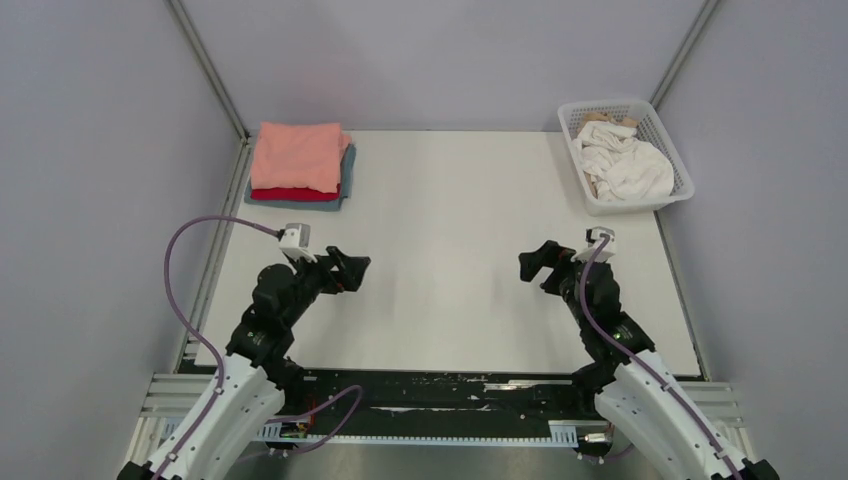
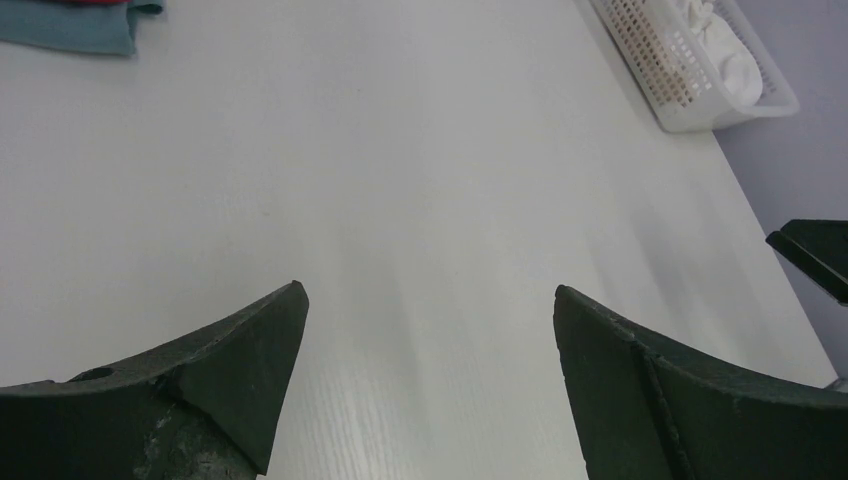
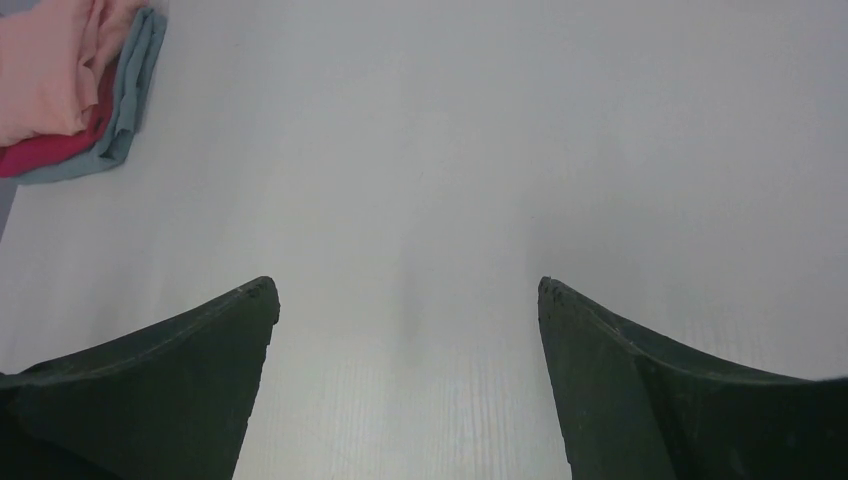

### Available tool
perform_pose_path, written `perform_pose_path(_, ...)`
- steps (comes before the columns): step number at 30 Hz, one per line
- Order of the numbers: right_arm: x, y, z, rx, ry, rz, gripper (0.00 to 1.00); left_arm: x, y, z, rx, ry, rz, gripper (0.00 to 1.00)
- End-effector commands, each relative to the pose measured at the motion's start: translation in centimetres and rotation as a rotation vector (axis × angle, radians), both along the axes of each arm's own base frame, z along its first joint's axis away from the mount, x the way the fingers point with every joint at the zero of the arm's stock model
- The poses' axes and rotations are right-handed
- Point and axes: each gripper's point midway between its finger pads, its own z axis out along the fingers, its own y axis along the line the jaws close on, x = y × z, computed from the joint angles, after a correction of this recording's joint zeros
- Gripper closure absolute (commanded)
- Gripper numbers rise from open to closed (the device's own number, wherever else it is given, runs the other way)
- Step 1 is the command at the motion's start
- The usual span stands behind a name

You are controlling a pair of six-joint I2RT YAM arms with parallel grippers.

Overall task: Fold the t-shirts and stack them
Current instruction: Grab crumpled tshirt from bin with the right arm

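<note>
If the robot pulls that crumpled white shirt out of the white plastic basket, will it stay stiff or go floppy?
Probably floppy: the crumpled white t-shirt lies in soft bunched folds, so it would likely droop from wherever it is pinched. It looks light, being thin cloth. It might drag the beige cloth lying beside it in the white plastic lattice basket.

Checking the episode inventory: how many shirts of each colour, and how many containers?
Pink shirt: 1
Red shirt: 1
Grey-blue shirt: 1
White shirt: 1
Beige shirt: 1
Basket: 1
Total: 6
</note>
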Motion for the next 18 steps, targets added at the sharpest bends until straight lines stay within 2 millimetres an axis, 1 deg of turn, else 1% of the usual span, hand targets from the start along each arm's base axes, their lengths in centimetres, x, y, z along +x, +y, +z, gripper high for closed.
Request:
perform_pose_path(1,2.7,-0.8,5.1,0.050,-0.110,-0.114,0.00,0.8,-0.5,2.1,-0.013,-0.077,-0.014,0.00)
perform_pose_path(2,3.3,-0.7,5.6,0.037,-0.121,-0.113,0.00,1.0,-0.5,2.1,-0.013,-0.079,-0.012,0.00)
perform_pose_path(4,5.2,-0.7,5.6,-0.034,-0.090,-0.136,0.00,1.5,-0.7,2.4,-0.012,-0.079,-0.012,0.00)
perform_pose_path(5,6.4,-0.8,6.9,-0.060,-0.095,-0.155,0.00,1.9,-0.8,2.4,-0.010,-0.074,-0.010,0.00)
perform_pose_path(8,10.1,-1.4,8.6,-0.141,-0.066,-0.209,0.00,2.5,-1.1,2.4,0.004,-0.057,-0.018,0.00)
perform_pose_path(10,13.2,-2.6,9.1,-0.143,-0.025,-0.249,0.00,2.9,-1.1,2.0,0.013,-0.039,-0.011,0.00)
perform_pose_path(12,16.8,-5.0,9.3,-0.124,0.030,-0.303,0.00,3.3,-0.9,1.7,0.022,-0.027,0.012,0.00)
perform_pose_path(14,19.8,-8.0,9.5,-0.139,0.059,-0.362,0.00,3.4,-0.5,1.4,0.035,-0.020,0.032,0.00)
perform_pose_path(17,24.1,-11.5,9.6,-0.189,0.068,-0.413,0.00,3.4,0.0,1.2,0.049,-0.028,0.050,0.00)
perform_pose_path(18,25.3,-13.1,9.6,-0.199,0.071,-0.434,0.00,3.4,0.0,1.2,0.052,-0.030,0.051,0.00)
